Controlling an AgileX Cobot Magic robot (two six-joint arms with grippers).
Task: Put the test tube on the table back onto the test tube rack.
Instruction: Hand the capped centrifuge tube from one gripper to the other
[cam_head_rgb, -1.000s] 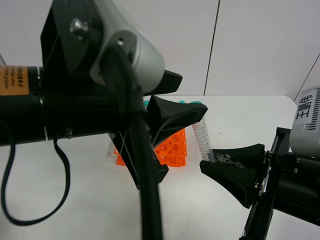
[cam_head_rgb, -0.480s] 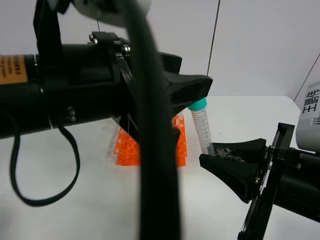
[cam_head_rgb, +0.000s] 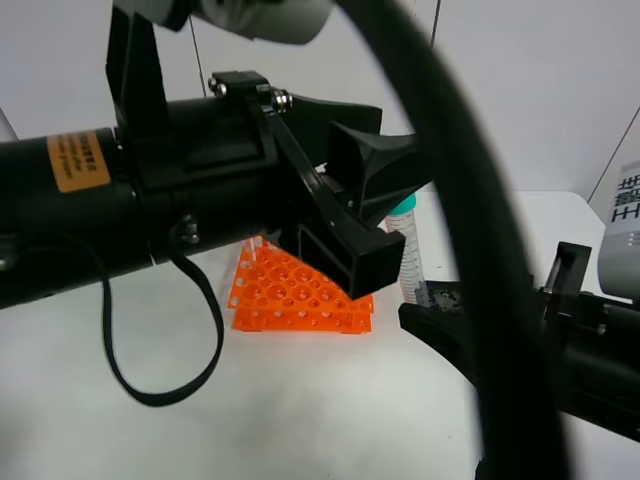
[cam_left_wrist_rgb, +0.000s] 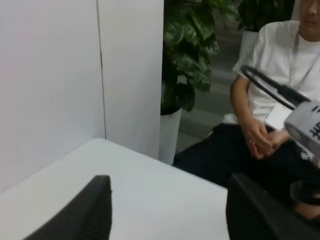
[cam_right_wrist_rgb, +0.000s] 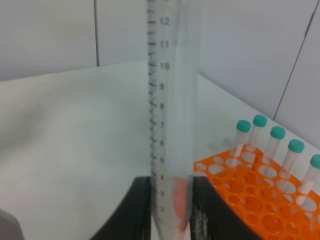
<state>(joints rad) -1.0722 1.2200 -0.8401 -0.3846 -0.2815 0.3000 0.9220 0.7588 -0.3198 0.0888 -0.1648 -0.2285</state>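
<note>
My right gripper (cam_right_wrist_rgb: 169, 210) is shut on the test tube (cam_right_wrist_rgb: 170, 115), a clear graduated tube held upright by its pointed tip. In the exterior high view the tube (cam_head_rgb: 408, 255) with its teal cap stands above the right gripper (cam_head_rgb: 435, 305), just right of the orange test tube rack (cam_head_rgb: 290, 295) on the white table (cam_head_rgb: 300, 400). The rack (cam_right_wrist_rgb: 260, 195) holds several teal-capped tubes (cam_right_wrist_rgb: 272, 142). My left gripper (cam_left_wrist_rgb: 165, 210) is open and empty, raised high, pointing away from the rack. The left arm (cam_head_rgb: 200, 210) hides much of the rack.
A black cable (cam_head_rgb: 160, 350) loops down from the left arm over the table. A white wall panel stands behind the table. A seated person (cam_left_wrist_rgb: 270, 115) and a potted plant (cam_left_wrist_rgb: 190, 60) are beyond the table's far edge in the left wrist view.
The left arm has swung and turned in front of the camera, uncovering more of the rack. The right gripper with the tube has stayed nearly in place.
</note>
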